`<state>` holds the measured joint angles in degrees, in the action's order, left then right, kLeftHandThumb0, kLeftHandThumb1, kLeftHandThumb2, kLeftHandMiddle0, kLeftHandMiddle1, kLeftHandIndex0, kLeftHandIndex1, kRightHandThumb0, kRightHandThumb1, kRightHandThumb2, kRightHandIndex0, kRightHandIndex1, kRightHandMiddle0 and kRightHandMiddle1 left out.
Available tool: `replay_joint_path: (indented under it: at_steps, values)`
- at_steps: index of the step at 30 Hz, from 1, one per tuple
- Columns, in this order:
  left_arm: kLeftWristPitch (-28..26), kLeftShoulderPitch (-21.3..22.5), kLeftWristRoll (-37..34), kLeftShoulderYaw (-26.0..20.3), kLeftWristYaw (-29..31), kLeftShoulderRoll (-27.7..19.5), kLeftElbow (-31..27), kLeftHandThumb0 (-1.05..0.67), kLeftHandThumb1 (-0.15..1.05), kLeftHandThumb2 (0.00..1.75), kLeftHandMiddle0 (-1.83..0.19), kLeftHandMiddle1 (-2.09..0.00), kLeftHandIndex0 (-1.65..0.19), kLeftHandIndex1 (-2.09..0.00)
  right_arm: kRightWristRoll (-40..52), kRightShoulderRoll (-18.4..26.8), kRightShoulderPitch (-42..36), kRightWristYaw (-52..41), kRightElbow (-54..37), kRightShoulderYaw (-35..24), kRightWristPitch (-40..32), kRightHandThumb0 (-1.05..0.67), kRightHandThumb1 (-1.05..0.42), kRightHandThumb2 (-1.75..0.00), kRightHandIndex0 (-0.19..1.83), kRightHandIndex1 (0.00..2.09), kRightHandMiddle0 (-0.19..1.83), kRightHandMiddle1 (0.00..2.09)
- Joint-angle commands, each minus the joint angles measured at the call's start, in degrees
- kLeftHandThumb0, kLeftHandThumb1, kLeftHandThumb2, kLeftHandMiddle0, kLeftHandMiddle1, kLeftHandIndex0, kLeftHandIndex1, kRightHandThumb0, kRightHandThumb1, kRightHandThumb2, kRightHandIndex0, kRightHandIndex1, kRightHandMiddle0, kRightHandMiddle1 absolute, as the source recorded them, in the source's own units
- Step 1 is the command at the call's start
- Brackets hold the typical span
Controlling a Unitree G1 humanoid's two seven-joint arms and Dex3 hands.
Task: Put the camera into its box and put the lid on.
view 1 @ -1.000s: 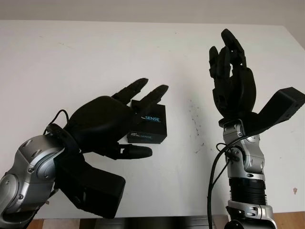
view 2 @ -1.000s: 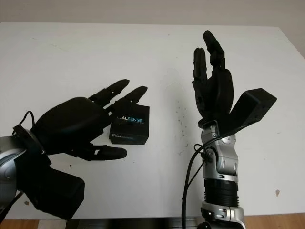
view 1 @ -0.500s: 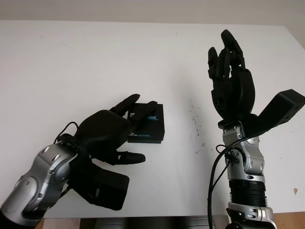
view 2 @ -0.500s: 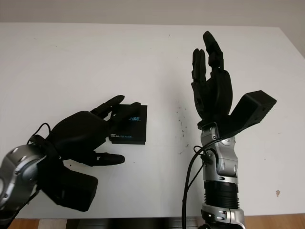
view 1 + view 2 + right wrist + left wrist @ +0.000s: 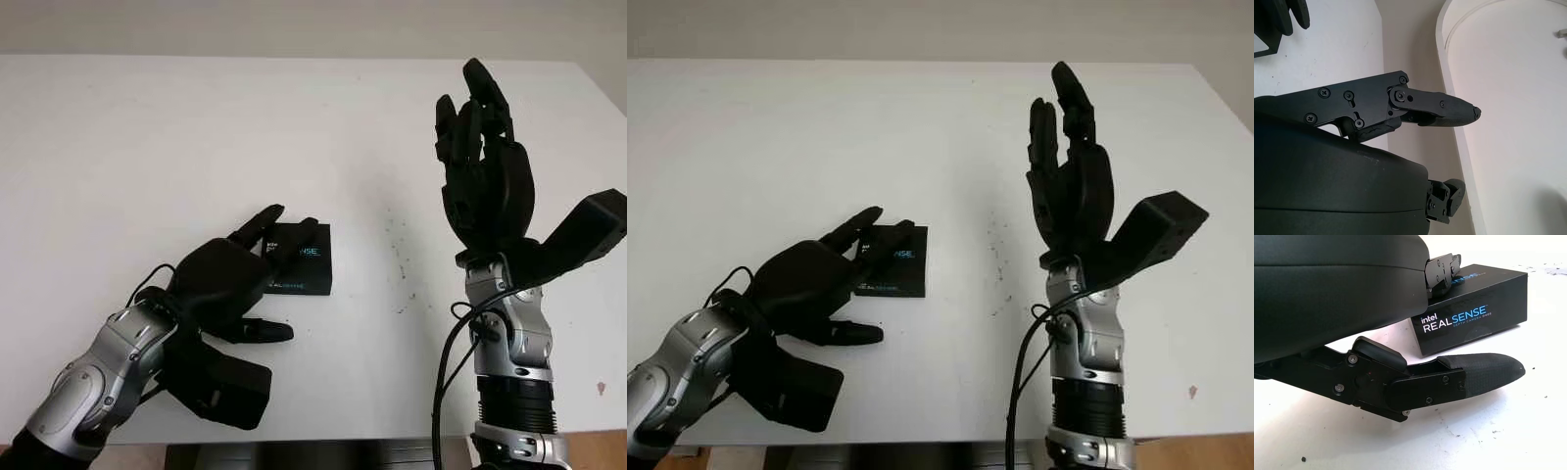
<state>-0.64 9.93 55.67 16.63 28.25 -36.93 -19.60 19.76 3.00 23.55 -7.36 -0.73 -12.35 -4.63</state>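
A shut black box printed "RealSense" lies flat on the white table, a little left of centre. No camera is to be seen outside it. My left hand is open at the box's near-left side. Its fingers reach over the lid, and its thumb lies low beside the box's front face. The box's left part is hidden behind that hand. My right hand is open and held upright above the table at the right, well apart from the box.
Small dark specks mark the table between the box and the right arm. The table's near edge runs just behind both forearms. The right arm's black wrist camera housing juts out to the right.
My left hand has sunk lower and drawn back toward the near-left, and its fingers cover more of the lid. The right hand has hardly moved.
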Motion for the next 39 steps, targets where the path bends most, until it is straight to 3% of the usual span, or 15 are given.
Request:
replay_joint_path:
  at_steps: [1, 6, 14, 17, 20, 23, 27, 33, 39]
  values:
    - [-1.2, -2.1, 0.3, -0.8, 0.8, -0.1, 0.8, -0.90, 1.05, 0.63, 0.19, 0.00, 0.19, 0.00, 0.3, 0.7, -0.3, -0.2, -1.4, -0.1, -0.1, -0.52, -1.05, -0.48, 0.01, 0.02, -0.19, 0.54]
    - [-1.3, -2.7, -3.3, -2.2, 1.3, 0.6, -0.3, -0.89, 1.05, 0.62, 0.19, 0.00, 0.19, 0.00, 0.0, 0.8, -0.4, 0.2, -1.9, 0.2, -0.7, -0.54, -1.05, -0.47, 0.02, 0.03, -0.19, 0.56]
    - [-8.5, -2.4, -29.4, -13.3, 7.8, 5.6, -8.6, -0.86, 1.05, 0.67, 0.19, 0.00, 0.19, 0.00, -0.7, 1.0, -0.5, 0.0, -1.5, 1.0, -1.1, -0.55, -1.05, -0.48, 0.01, 0.03, -0.19, 0.54]
    - [-9.7, -2.8, -39.8, -19.4, 4.2, 10.1, -10.7, -0.83, 1.05, 0.63, 0.19, 0.00, 0.19, 0.00, -2.1, 1.0, -0.5, 0.5, -1.4, 1.9, -1.2, -0.56, -1.05, -0.48, 0.01, 0.04, -0.19, 0.56]
    - [-9.1, -2.3, -45.8, -23.8, -2.3, 14.6, -10.5, -0.85, 1.05, 0.63, 0.19, 0.00, 0.19, 0.00, -3.6, 1.1, -0.6, 0.7, -0.9, 3.0, -1.2, -0.57, -1.05, -0.50, 0.01, 0.03, -0.19, 0.53]
    - [-6.3, -0.5, -50.9, -27.2, -8.4, 18.3, -7.9, -0.79, 1.05, 0.71, 0.19, 0.00, 0.19, 0.00, -5.3, 1.7, -0.7, -0.3, 0.0, 4.3, -0.6, -0.58, -1.05, -0.57, -0.01, 0.03, -0.19, 0.46]
    - [-5.3, 1.4, -54.8, -30.4, -15.3, 21.7, -3.0, -0.79, 1.05, 0.68, 0.19, 0.00, 0.19, 0.00, -7.4, 2.5, -0.5, -2.2, 1.9, 5.8, 1.1, -0.59, -1.05, -0.64, -0.04, 0.01, -0.19, 0.40]
    - [-3.5, 4.3, -61.2, -33.9, -19.5, 23.6, 10.5, -0.79, 1.05, 0.64, 0.19, 0.00, 0.19, 0.00, -11.4, 2.4, -1.3, -1.4, 3.6, 7.5, 2.3, -0.63, -1.05, -0.68, -0.10, 0.00, -0.19, 0.21]
    - [-0.6, 3.8, -64.9, -34.3, -20.7, 24.9, 15.9, -0.76, 1.05, 0.64, 0.19, 0.00, 0.19, 0.00, -13.6, 2.2, -2.8, -1.7, 5.1, 8.7, 3.8, -0.68, -1.05, -0.67, -0.18, 0.00, -0.19, 0.05]
